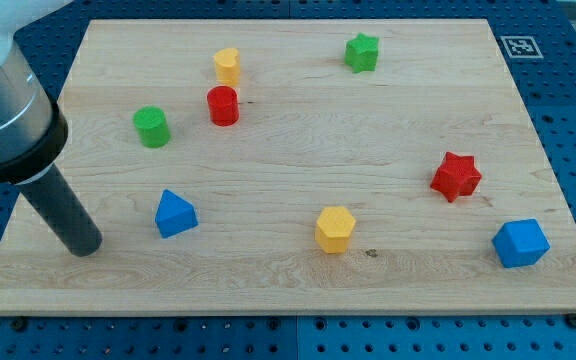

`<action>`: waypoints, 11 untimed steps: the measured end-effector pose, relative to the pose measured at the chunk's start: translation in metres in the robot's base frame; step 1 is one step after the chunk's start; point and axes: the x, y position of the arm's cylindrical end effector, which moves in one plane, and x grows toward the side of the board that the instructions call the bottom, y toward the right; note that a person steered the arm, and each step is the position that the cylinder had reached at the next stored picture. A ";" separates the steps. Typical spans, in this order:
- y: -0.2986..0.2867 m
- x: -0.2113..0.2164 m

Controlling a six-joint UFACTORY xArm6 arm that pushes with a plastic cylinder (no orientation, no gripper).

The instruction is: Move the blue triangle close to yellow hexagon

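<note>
Blue triangle [175, 214] on the wooden board [298, 290], low and toward the view's left, just to the right of my tip [86, 247] and slightly above it, not touching. No jaws on this rig: plain dark rod only, nothing released, clenched or grasped.

Near to far from tip:
- blue triangle, closest, apart from tip by a small gap of bare wood.
- green cylinder [152, 127], above tip and a little right.
- red cylinder [223, 105], further up and right.
- small yellow block [227, 66], just above red cylinder; shape unclear.
- yellow hexagon [335, 229], right of tip, beyond blue triangle, near the same level.
- green star-like block [362, 52], far up and right.
- red star [456, 176], far right.
- blue cube [520, 243], farthest right, near board's edge.

Key relation: tip, blue triangle, yellow hexagon lined up roughly left to right, tip on the triangle's far side from the hexagon. Judged: rightward push suits, nothing in the lane between. Risk: off-centre contact turning the triangle aside.
</note>
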 end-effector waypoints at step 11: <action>0.186 0.039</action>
